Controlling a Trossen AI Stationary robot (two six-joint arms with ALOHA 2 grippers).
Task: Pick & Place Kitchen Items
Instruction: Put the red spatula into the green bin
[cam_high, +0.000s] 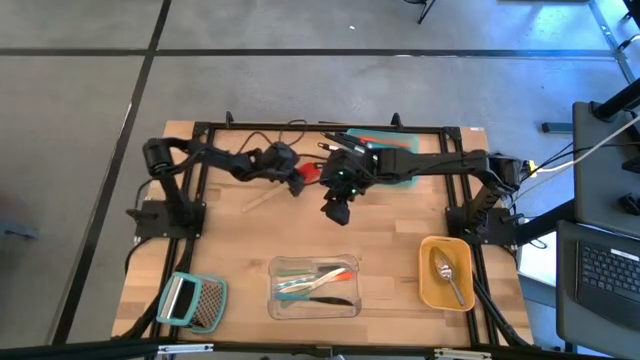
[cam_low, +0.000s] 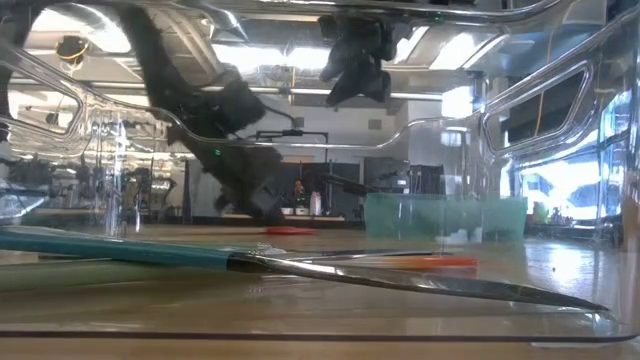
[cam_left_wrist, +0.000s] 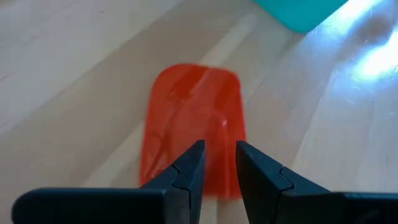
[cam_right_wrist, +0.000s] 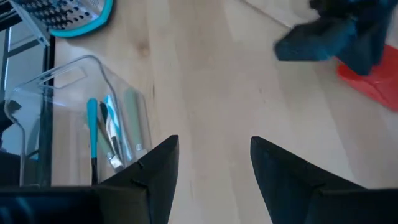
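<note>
Fingers of your left gripper (cam_left_wrist: 217, 165) stand narrowly parted, just above the near edge of the red spatula (cam_left_wrist: 193, 124) lying on the table (cam_left_wrist: 74, 74) beside the teal container (cam_left_wrist: 298, 11). So thin an edge hold could slip on lifting. Right gripper (cam_right_wrist: 211, 168) hovers wide open, empty; its view shows slim tools already in the clear container (cam_right_wrist: 93, 118).

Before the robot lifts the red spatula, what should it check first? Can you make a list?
1. Left claw lined up over the flat red spatula blade: ok.
2. Left claw really gripping the spatula: not yet.
3. Right claw open and holding nothing: ok.
4. Right claw out of the left arm's way: cannot tell, they are close.
5. Clear plastic bin has room beside its slim tools: ok.
</note>
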